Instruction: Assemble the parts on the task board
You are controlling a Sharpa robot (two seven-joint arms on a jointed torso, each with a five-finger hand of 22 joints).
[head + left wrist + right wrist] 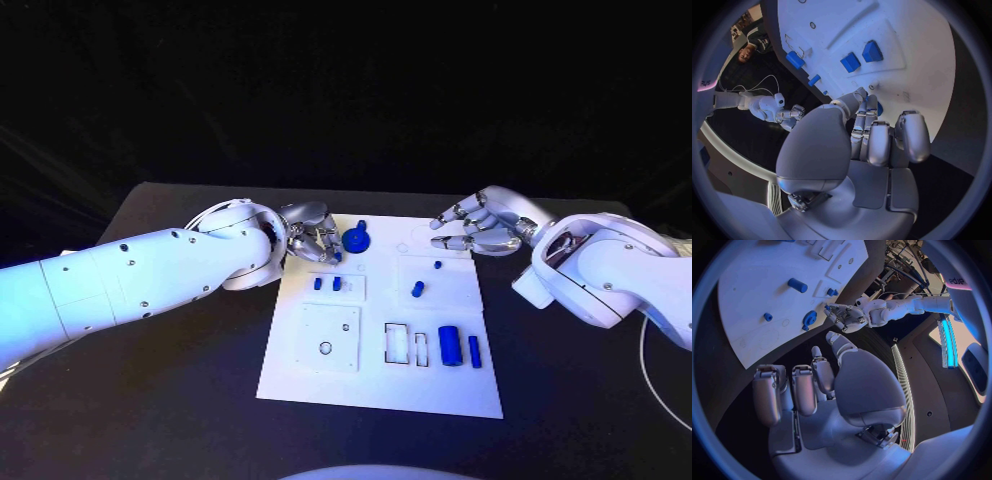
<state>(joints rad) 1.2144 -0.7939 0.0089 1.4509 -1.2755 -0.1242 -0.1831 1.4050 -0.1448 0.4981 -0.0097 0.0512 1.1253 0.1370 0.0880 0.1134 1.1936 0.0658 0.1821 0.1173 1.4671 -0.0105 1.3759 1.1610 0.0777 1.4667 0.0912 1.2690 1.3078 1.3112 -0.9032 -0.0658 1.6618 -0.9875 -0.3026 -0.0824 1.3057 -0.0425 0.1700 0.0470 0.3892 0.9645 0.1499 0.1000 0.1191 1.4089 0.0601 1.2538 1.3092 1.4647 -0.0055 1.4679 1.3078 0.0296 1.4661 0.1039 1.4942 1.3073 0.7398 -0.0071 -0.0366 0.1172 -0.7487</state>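
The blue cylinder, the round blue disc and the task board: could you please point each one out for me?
blue cylinder (450,346), head view, middle of its side.
round blue disc (355,241), head view, centre of its flat face.
task board (378,385), head view, bare white area near its front edge.

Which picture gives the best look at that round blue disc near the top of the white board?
The head view: the disc lies unobstructed beside the left hand. The right wrist view shows it smaller; in the left wrist view fingers nearly hide it.
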